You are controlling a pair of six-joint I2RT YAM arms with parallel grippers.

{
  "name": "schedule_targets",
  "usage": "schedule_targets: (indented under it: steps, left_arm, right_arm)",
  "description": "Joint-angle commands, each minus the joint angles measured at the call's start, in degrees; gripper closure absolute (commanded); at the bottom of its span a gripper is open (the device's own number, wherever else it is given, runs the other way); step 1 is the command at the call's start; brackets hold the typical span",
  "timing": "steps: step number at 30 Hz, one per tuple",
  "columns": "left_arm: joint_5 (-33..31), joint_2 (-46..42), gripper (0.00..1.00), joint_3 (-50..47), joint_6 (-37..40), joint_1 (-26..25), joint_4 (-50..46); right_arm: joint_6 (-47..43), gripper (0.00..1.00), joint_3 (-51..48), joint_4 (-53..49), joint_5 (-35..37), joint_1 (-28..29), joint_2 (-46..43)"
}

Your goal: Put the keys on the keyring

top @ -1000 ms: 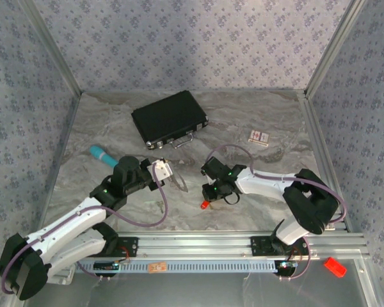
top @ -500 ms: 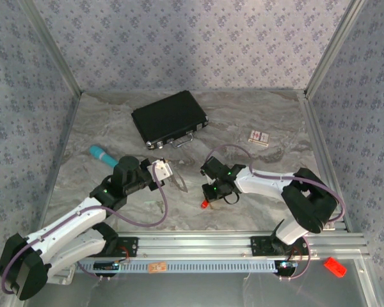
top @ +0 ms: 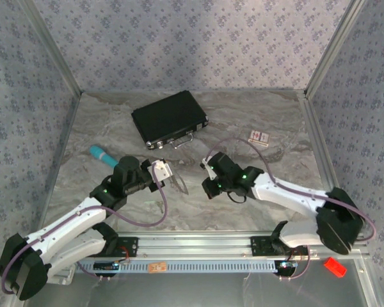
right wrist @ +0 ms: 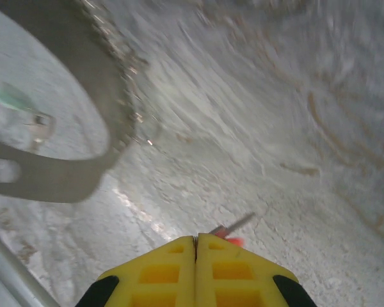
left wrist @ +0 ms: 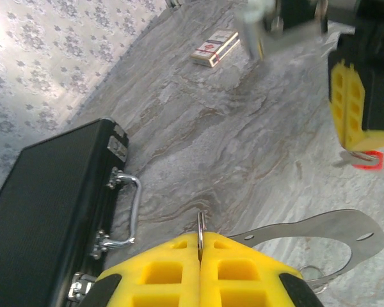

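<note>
My left gripper point(top: 161, 171) point(left wrist: 200, 246) is shut on the keyring, whose thin wire edge point(left wrist: 200, 224) stands up between the yellow pads. The keyring's flat grey band point(left wrist: 329, 227) curves off to the right, and in the right wrist view its beaded rim point(right wrist: 118, 77) hangs at the upper left. My right gripper point(top: 209, 186) point(right wrist: 196, 242) is shut on a red-headed key point(right wrist: 233, 231), which sticks out just past the fingertips. In the left wrist view that key point(left wrist: 363, 158) hangs under the right gripper's yellow finger point(left wrist: 351, 105), above the table.
A black case point(top: 169, 118) point(left wrist: 45, 192) lies at the back left, handle toward me. A teal stick point(top: 101, 153) lies left of the left arm. A small card box point(top: 259, 137) point(left wrist: 216, 48) sits at the back right. Marbled table point(top: 179, 217) lies between the arms.
The right gripper has closed on the red key and lifted it off the table; the red spot on the marble is gone. The left gripper has not moved.
</note>
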Motion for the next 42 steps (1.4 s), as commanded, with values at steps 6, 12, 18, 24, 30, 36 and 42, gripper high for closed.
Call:
schedule_targets:
  steps: [6,12,18,24,30,36,42]
  left_arm:
    - [12.8,4.2,1.00,7.2,-8.0,0.5,-3.4]
    - [18.2,6.5,1.00,8.9,-8.5,0.5,-5.0]
    - [24.5,8.2,1.00,9.3,-7.6,0.4,-6.3]
    - [26.6,8.6,1.00,9.4,-6.5,0.4,-8.3]
    - [27.0,8.8,1.00,9.5,-6.3,0.4,-8.6]
    - [27.8,9.2,1.00,9.7,-6.6,0.4,-8.7]
    - [28.9,9.5,1.00,10.0,-6.9,0.4,-8.8]
  right_arm:
    - [-16.0,1.00,-3.9,11.4,-8.0,0.6,-11.3]
    - [-19.0,1.00,-3.3,17.2,-15.7,0.9,-12.6]
    - [-18.4,1.00,-0.8,18.4,-18.1,1.3,-10.0]
    - [-17.7,1.00,-0.7,20.5,-14.4,2.6,-9.0]
    - [-17.1,1.00,-0.5,21.3,-10.1,3.8,-8.2]
    - [-17.3,1.00,-1.1,21.5,-5.8,4.8,-8.2]
    - [-17.7,1.00,-1.0,21.6,-4.0,5.7,-7.6]
